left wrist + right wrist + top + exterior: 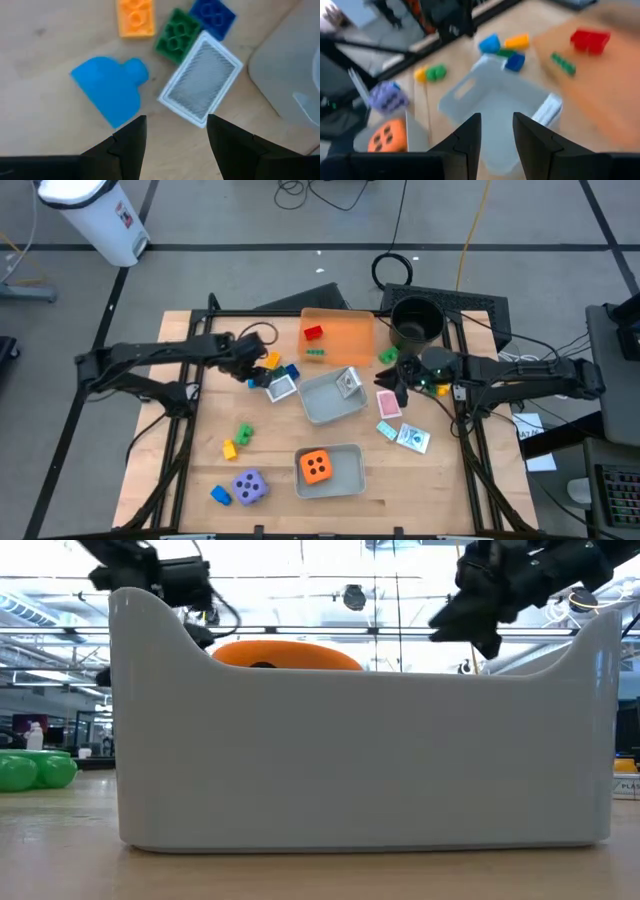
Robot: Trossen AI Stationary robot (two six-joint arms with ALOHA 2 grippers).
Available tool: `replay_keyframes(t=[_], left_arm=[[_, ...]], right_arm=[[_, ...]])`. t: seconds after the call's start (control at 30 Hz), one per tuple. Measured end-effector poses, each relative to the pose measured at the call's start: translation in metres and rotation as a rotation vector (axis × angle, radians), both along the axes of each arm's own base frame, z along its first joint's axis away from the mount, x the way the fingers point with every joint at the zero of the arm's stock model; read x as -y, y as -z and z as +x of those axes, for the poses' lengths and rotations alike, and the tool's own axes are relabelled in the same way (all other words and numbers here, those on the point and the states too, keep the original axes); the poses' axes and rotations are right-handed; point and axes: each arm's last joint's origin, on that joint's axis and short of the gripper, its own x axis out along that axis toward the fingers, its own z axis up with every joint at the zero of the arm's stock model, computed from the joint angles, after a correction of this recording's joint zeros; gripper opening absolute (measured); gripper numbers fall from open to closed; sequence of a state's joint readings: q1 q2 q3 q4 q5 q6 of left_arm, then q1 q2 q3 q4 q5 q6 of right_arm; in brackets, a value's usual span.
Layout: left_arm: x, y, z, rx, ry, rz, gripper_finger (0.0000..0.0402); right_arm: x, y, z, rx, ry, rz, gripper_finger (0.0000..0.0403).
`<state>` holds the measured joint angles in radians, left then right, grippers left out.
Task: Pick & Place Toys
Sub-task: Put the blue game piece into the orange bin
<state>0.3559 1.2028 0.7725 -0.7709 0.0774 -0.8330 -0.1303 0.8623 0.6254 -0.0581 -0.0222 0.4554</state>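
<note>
My left gripper (176, 134) hangs open over a white card (200, 82) that lies flat on the table among a blue brick (112, 92), a yellow brick (135, 17), a green brick (175, 35) and a dark blue brick (212, 15); it touches none of them. In the high view this gripper (255, 370) is left of the grey tray (318, 412). My right gripper (400, 385) hovers right of that tray, open with a narrow gap (496, 132) and nothing in it. A card (547, 110) leans inside the tray. An orange die (317, 467) sits in a second grey tray (345, 487).
The orange tray (345, 325) at the back holds a red brick (313, 333) and a green brick (316, 352). A black pot (416, 320) stands at the far right. A purple die (249, 486), loose bricks (244, 434) and cards (413, 438) lie on the near half of the table.
</note>
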Motion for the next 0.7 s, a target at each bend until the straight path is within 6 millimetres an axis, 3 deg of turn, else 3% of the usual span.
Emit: replay_keyframes(t=[0.3, 0.53, 0.7], left_arm=[[0.002, 0.032, -0.035, -0.045, -0.072, 0.014, 0.0211], [-0.006, 0.053, -0.045, 0.001, -0.061, 0.001, 0.0211], [-0.012, 0.057, -0.045, 0.066, -0.065, 0.008, 0.0211]], right_arm=[[0.026, -0.016, 0.000, 0.175, 0.134, -0.017, 0.0105], [0.037, -0.016, -0.003, 0.177, 0.196, -0.001, 0.0105], [0.042, -0.014, -0.003, 0.170, 0.226, 0.017, 0.0105]])
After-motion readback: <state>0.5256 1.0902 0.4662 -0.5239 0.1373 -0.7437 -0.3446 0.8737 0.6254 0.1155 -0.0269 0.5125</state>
